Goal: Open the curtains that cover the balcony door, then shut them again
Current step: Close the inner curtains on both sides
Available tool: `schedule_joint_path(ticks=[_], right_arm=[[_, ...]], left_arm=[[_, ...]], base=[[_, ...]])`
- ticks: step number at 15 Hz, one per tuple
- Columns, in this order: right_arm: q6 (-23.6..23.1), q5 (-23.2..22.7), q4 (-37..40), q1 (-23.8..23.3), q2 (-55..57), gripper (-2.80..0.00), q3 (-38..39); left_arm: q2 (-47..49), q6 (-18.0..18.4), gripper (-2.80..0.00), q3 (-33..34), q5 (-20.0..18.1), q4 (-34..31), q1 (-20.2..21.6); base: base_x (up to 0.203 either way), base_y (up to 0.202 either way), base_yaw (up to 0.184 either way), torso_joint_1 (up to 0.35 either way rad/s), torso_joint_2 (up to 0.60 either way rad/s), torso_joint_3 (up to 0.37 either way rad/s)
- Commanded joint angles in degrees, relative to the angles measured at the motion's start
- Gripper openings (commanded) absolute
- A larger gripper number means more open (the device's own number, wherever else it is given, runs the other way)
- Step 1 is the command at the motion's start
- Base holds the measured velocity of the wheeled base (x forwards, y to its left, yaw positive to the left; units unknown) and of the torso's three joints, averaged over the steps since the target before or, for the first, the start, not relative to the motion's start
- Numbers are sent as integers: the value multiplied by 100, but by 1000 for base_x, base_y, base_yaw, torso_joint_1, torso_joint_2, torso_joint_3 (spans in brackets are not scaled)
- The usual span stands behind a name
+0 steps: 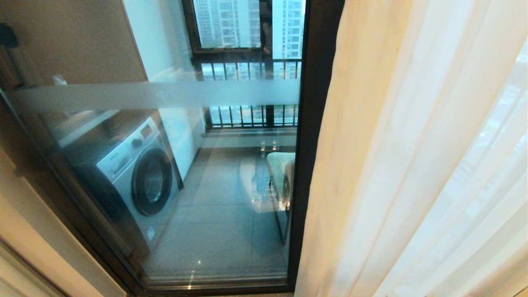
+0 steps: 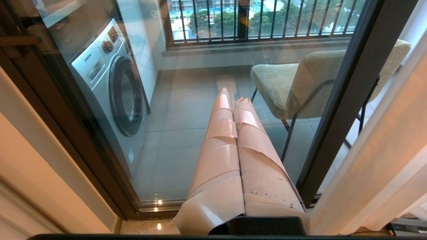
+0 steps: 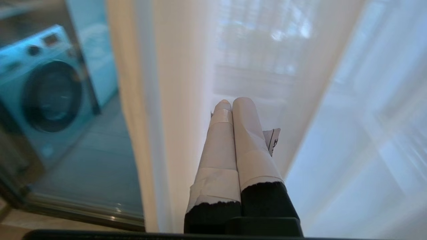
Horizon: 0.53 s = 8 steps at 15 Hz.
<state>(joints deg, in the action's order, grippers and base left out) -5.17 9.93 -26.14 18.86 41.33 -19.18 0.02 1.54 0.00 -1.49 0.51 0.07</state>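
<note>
The balcony door (image 1: 231, 95) fills the left and middle of the head view; its glass with a frosted band is uncovered, and its dark frame post (image 1: 313, 123) stands upright. The curtains hang right of that post: a cream drape (image 1: 363, 165) and a white sheer (image 1: 474, 185). Neither gripper shows in the head view. My right gripper (image 3: 233, 101) is shut, its taped fingers pressed together with no fabric between them, pointing at the sheer (image 3: 350, 116) just beside the drape (image 3: 173, 100). My left gripper (image 2: 233, 95) is shut and empty, facing the door glass (image 2: 186, 110).
Behind the glass stand a washing machine (image 1: 136, 177) on the left and an upholstered chair (image 1: 280, 173) near the frame post. A black barred railing (image 1: 247, 70) closes the balcony's far side. A cream wall (image 1: 24, 231) borders the door on the left.
</note>
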Motion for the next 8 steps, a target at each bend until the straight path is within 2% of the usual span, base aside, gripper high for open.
schedule_joint_path(ticks=[1, 2, 5, 8], right_arm=[[-13, 62, 44, -260, -348, -280, 252], [-23, 90, 49, -362, -405, -280, 350], [-14, 44, 97, -1114, -756, -280, 1149], [-53, -323, 129, -1541, -1454, -280, 1801]], left_arm=[[-2, 5, -280, 0, -1, 2, 1], [-2, -2, -280, 0, -1, 2, 1], [-2, 4, -280, 0, -1, 2, 1], [-2, 5, -280, 0, -1, 2, 1]], base=[[0, 0, 0, 0, 0, 0], [0, 0, 0, 0, 0, 0], [0, 0, 0, 0, 0, 0], [0, 0, 0, 0, 0, 0]])
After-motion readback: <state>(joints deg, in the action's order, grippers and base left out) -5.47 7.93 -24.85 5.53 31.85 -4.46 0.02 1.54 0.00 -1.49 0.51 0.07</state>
